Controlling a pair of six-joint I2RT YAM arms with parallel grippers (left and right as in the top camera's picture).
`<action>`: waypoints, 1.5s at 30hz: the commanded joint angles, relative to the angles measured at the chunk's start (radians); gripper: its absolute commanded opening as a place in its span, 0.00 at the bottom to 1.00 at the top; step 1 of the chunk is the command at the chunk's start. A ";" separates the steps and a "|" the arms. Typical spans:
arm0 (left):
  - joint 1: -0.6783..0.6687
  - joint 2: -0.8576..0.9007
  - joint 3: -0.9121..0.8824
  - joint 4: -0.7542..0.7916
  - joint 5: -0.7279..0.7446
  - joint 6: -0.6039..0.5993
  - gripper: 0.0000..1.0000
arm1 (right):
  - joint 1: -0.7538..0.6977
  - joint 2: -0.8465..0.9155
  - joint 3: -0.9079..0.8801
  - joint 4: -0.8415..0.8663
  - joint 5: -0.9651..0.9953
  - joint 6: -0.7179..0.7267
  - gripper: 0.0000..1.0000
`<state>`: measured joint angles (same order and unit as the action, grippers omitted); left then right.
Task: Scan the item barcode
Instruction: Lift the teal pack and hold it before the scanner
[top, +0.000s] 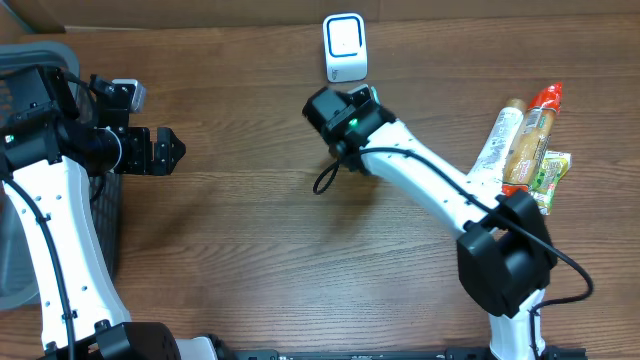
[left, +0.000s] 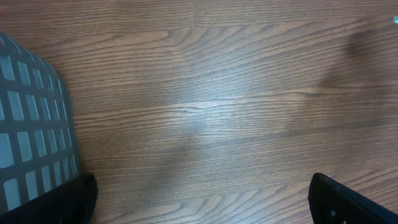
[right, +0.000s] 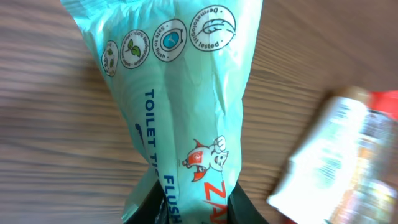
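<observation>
Near the bench's far edge, a green packet (right: 180, 106) is pinched by the right gripper (right: 194, 208). The left gripper (top: 170, 150) is spread wide, empty.

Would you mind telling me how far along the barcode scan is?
Pickup looks done: the right end effector grips the teal toilet wipes pack. In hand: the arm is beside the white scanner. Left: presenting the barcode. The left end effector is open.

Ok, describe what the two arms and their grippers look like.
Both the left arm and right arm have white links joined by black joint housings, with black cables running along them. The left gripper and right gripper are black; a green light glows on the right wrist.
</observation>
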<state>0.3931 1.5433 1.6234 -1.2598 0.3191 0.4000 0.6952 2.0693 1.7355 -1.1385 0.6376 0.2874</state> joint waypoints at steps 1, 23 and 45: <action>-0.003 0.006 0.000 0.001 0.011 0.023 1.00 | 0.011 0.079 -0.044 -0.024 0.208 0.024 0.04; -0.003 0.006 0.000 0.001 0.011 0.023 1.00 | 0.296 0.143 -0.047 -0.040 0.020 0.053 0.73; -0.003 0.006 0.000 0.002 0.011 0.023 1.00 | -0.089 0.153 -0.076 0.088 -0.283 -0.188 0.50</action>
<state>0.3931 1.5433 1.6238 -1.2598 0.3191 0.4000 0.5980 2.2250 1.6756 -1.0676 0.4427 0.1207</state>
